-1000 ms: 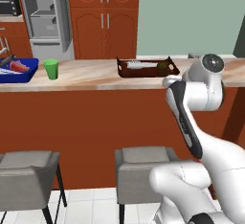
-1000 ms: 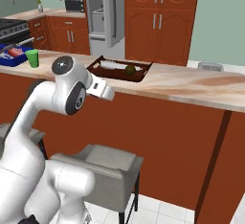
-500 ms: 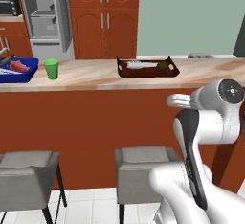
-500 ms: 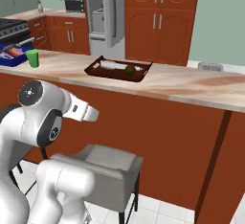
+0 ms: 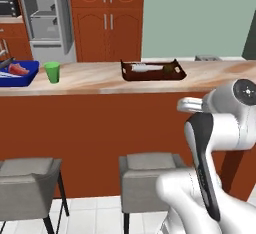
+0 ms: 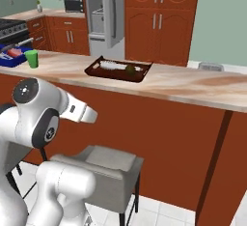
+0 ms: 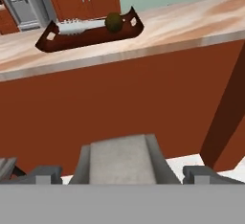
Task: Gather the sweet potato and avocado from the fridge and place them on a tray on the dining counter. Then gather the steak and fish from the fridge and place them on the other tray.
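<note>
The dark brown tray (image 5: 152,71) (image 6: 118,69) (image 7: 88,34) rests on the dining counter (image 5: 95,82) (image 7: 191,24). In it lie the dark green avocado (image 7: 114,22) (image 6: 130,68) and a pale long thing (image 7: 76,26); whether that is the fish I cannot tell. The sweet potato I cannot make out. At the counter's far left, the other tray (image 5: 20,74) (image 6: 10,58), bright blue, holds the red steak (image 5: 19,70). The fridge (image 5: 47,18) (image 6: 103,10) stands open behind. My gripper (image 7: 122,176) hangs open and empty below the counter edge, well short of the tray.
A green cup (image 5: 51,72) (image 6: 32,59) stands beside the blue tray. Grey stools (image 5: 150,178) (image 5: 27,178) (image 7: 119,158) line the counter's red-brown front. Wooden cabinets (image 5: 107,20) and a stove (image 6: 9,29) lie beyond.
The arm has drawn back from the counter and sunk, so the hand now sits below the countertop. The jaws stay wide apart. The trays have not moved, but the base has just begun to turn slightly right.
</note>
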You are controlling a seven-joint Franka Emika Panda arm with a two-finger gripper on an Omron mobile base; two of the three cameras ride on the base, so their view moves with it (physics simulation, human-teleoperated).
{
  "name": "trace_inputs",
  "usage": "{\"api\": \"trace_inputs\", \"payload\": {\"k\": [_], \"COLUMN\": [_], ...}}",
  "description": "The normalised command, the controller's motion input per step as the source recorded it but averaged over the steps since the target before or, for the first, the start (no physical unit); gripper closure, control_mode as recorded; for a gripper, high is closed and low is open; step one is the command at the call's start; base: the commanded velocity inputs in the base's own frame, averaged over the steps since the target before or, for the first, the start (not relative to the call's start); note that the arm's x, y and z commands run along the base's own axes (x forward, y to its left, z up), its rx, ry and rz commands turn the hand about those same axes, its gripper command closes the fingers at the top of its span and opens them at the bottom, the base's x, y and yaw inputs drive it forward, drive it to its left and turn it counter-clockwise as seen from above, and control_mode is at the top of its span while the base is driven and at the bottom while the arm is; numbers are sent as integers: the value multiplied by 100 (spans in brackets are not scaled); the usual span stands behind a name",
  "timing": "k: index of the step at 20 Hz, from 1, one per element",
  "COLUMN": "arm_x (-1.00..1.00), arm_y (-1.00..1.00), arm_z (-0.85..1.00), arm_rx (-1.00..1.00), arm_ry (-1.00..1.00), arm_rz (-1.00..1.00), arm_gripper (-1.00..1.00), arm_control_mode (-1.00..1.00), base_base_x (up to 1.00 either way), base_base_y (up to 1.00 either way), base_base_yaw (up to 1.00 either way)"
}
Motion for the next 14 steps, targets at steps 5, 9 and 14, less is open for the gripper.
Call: {"api": "trace_inputs", "payload": {"k": [5,9,14], "arm_x": [0,0,0], "arm_y": [0,0,0], "arm_z": [0,0,0], "arm_rx": [0,0,0], "arm_ry": [0,0,0], "arm_rz": [0,0,0], "arm_gripper": [-100,-100,-100], "arm_control_mode": [100,100,100], "base_base_x": [-42,-18,1], "base_base_y": [-80,-100,-100], "base_base_yaw": [-31,-23,-13]}}
